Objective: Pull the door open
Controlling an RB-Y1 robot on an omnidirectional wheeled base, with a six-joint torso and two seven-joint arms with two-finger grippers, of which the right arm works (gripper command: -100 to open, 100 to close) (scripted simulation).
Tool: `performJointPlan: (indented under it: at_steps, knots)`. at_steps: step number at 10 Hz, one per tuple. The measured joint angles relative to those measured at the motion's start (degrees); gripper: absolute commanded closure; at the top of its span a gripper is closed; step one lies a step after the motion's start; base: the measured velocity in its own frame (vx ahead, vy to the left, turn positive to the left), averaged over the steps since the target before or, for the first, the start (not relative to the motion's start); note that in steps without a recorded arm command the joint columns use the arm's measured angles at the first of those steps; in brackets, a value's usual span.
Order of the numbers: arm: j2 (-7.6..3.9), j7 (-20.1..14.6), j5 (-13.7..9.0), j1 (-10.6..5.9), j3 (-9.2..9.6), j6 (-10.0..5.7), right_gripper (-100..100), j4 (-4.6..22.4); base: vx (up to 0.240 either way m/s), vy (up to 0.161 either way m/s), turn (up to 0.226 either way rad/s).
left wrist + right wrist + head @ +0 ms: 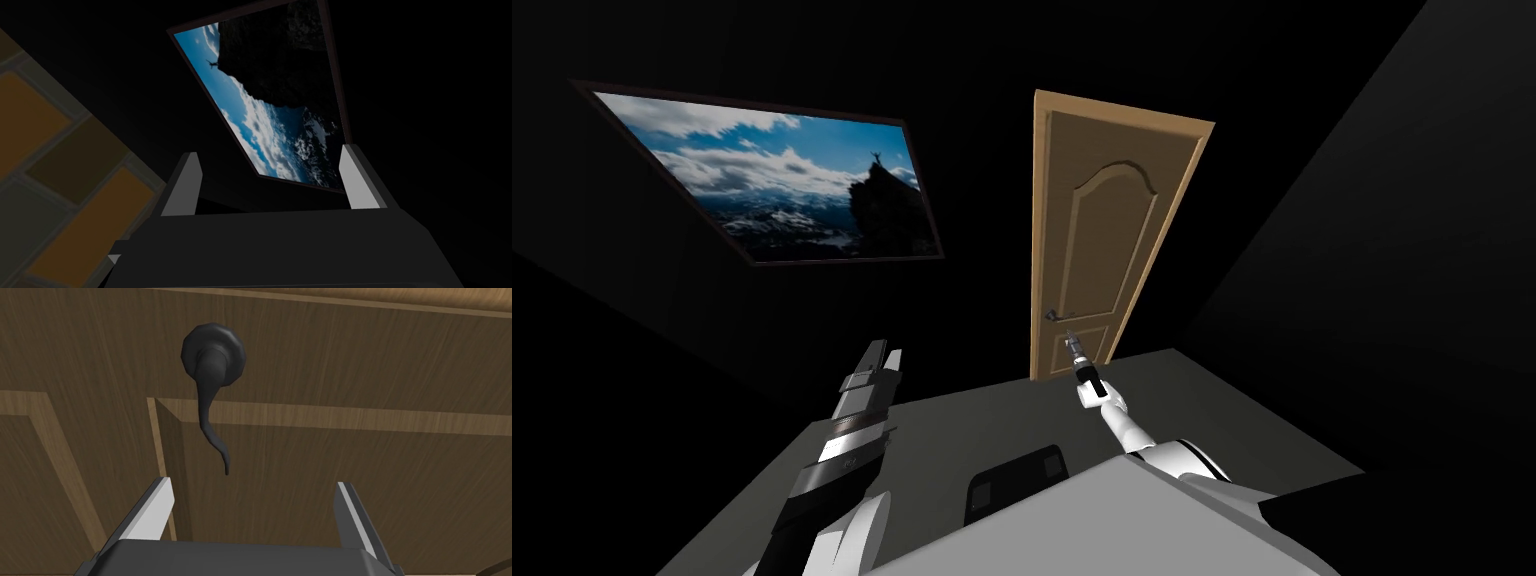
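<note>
Hovering right gripper [253,483], fingers apart, short of door [375,453] handle [207,403] tip; left gripper [271,151] spread, aside.

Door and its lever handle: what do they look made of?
The door looks like brown wood, matte: grain streaks and raised moulding show. The lever handle is smooth, near-black, faintly glossy: probably metal, possibly plastic.

The head camera looks steeply down from well back at the door [1112,240] and framed picture [802,180]. The right wrist camera faces the door's handle [212,363] closely; the left faces the picture.
</note>
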Motion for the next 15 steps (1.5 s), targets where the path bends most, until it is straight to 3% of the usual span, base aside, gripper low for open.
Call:
performJointPlan:
  at_steps: [10, 11, 12, 13, 14, 15]
  knots:
    - [-1.62, 0.7, -0.8, -6.58, -1.57, -2.05, -100, 14.9, 0.032, -0.084, 0.11]
    - [-1.65, 0.7, -0.8, -6.66, -1.58, -2.15, -100, 15.1, 0.108, -0.014, 0.143]
    - [-2.38, 0.3, -1.0, -7.16, -1.82, -3.14, -100, 17.1, 0.164, -0.001, 0.113]
    - [-2.71, 0.0, -1.1, -5.75, -1.99, -2.66, -100, 15.1, 0.175, 0.018, 0.119]
    - [-3.68, -0.7, -1.3, -6.32, -2.19, -3.89, -100, 17.7, 0.226, -0.005, 0.168]
    - [-4.25, -1.2, -1.6, -4.81, -2.51, -3.53, -100, 15.8, 0.21, -0.018, 0.128]
